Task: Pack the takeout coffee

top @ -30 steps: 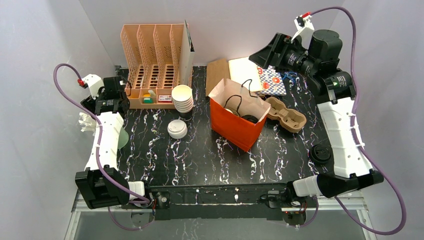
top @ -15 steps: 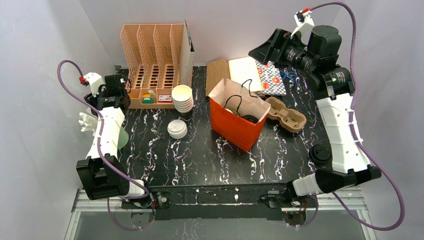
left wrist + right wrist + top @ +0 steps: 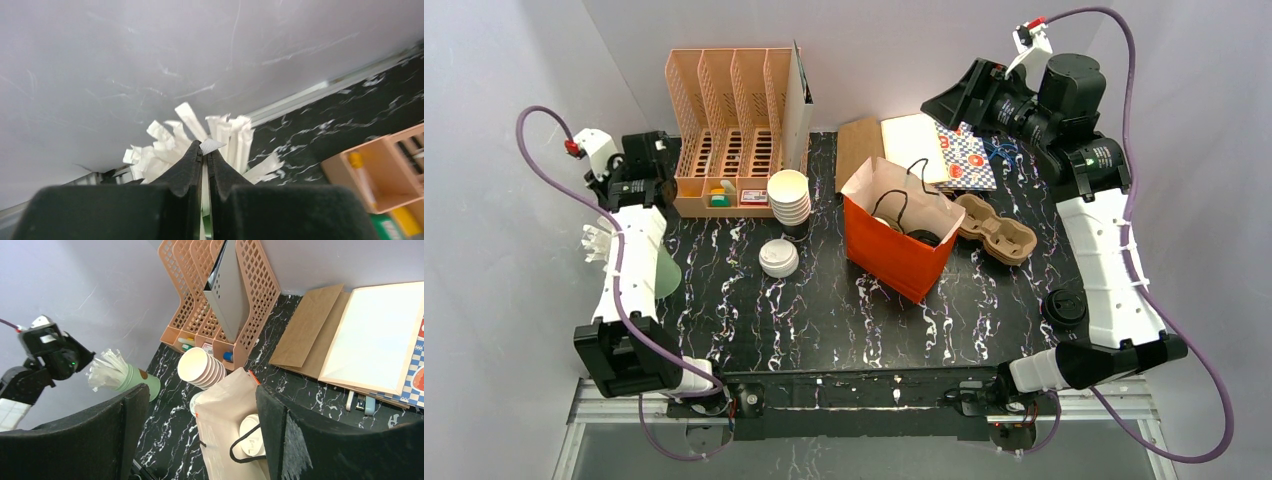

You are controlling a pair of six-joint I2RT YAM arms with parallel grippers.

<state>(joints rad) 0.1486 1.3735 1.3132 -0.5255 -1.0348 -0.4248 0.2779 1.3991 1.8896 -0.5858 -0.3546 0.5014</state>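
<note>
The takeout coffee stands inside the open orange paper bag (image 3: 894, 250): one cup with a white lid (image 3: 885, 223) and one with a black lid (image 3: 921, 238); the white lid (image 3: 251, 436) also shows in the right wrist view. My left gripper (image 3: 206, 148) is at the far left edge of the table, shut on a paper-wrapped straw (image 3: 212, 145) from the bunch of straws (image 3: 596, 243) in a pale green cup (image 3: 665, 276). My right gripper (image 3: 200, 390) hangs high over the back right, open and empty, well apart from the bag.
A peach file organizer (image 3: 734, 125) stands at the back left, with a stack of lidless white cups (image 3: 789, 198) and a loose white lid (image 3: 778, 258) in front of it. A cardboard cup carrier (image 3: 999, 228), flat brown bag (image 3: 859, 145), papers (image 3: 914, 133) and a black lid (image 3: 1064, 306) lie to the right.
My left gripper has gone from open to shut on a wrapped straw, and its wrist has shifted slightly toward the back. The right arm has barely moved.
</note>
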